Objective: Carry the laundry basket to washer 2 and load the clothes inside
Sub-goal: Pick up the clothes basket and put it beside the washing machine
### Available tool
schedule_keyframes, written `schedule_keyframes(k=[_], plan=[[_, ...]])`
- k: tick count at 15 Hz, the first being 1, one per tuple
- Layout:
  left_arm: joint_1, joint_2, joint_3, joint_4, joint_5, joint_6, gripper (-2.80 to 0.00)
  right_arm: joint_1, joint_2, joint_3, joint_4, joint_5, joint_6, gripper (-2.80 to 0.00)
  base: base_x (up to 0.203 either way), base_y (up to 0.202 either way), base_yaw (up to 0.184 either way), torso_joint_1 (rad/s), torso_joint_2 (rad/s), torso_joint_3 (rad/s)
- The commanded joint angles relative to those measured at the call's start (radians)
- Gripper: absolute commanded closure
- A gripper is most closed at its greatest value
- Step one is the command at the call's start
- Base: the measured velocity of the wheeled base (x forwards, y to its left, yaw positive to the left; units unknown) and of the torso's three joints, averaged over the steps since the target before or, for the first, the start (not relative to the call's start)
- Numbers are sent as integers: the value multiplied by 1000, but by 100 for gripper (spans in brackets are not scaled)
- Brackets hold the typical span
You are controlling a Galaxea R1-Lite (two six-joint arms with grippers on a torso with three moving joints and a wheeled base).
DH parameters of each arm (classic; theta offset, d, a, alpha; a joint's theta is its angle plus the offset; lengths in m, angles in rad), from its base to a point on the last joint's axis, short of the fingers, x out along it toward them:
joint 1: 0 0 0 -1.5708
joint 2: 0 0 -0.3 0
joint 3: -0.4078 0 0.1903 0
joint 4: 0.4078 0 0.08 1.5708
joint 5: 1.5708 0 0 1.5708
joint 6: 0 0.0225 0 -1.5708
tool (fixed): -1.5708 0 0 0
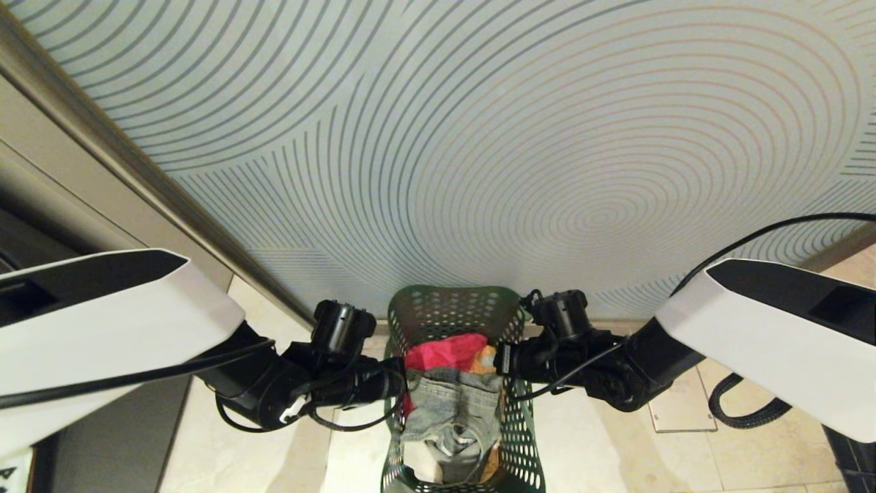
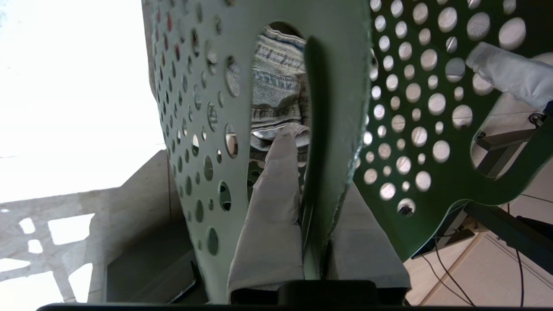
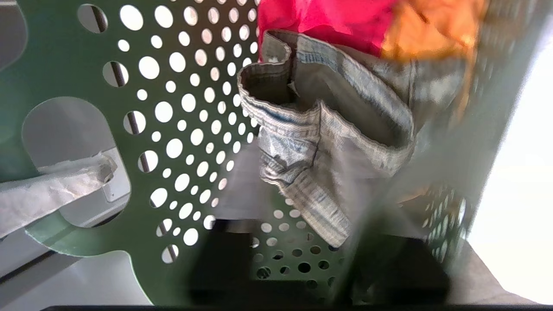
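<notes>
Left gripper [image 2: 313,242] clamps the laundry basket [image 1: 448,311] wall, right gripper [image 3: 311,259] straddles its opposite side; carrying and loading the clothes [image 1: 452,397] remain.

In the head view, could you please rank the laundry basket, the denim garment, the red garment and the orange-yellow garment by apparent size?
Largest to smallest:
1. laundry basket
2. denim garment
3. red garment
4. orange-yellow garment, only a sliver showing, so its real size is uncertain.

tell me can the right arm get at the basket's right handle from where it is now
Probably yes. The right tool is already at the laundry basket right wall, nothing between them, and the right wrist view shows its fingers straddling the wall. The left tool already clamps the opposite handle edge.
</notes>
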Motion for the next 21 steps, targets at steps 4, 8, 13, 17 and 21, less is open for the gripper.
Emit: schedule_keyframes(k=[4, 8, 13, 17, 21], plan=[[-9, -3, -4, -4, -2, -4, 0, 17, -5, 3, -7, 1, 5, 0, 0, 0, 0, 0, 0, 0], [-12, -59, -3, 3, -60, -60, 0, 33, -66, 26, -4, 1, 12, 0, 0, 0, 0, 0, 0, 0], [-14, -165, -7, 97, -144, -89, 0, 57, -169, 85, 2, 0, 42, 0, 0, 0, 0, 0, 0, 0], [-20, -187, -10, 98, -144, -87, 0, 63, -208, 129, 1, -2, 39, 0, 0, 0, 0, 0, 0, 0], [-34, -214, 14, 100, -144, -87, 0, 73, -227, 139, 1, -12, 39, 0, 0, 0, 0, 3, 1, 43]])
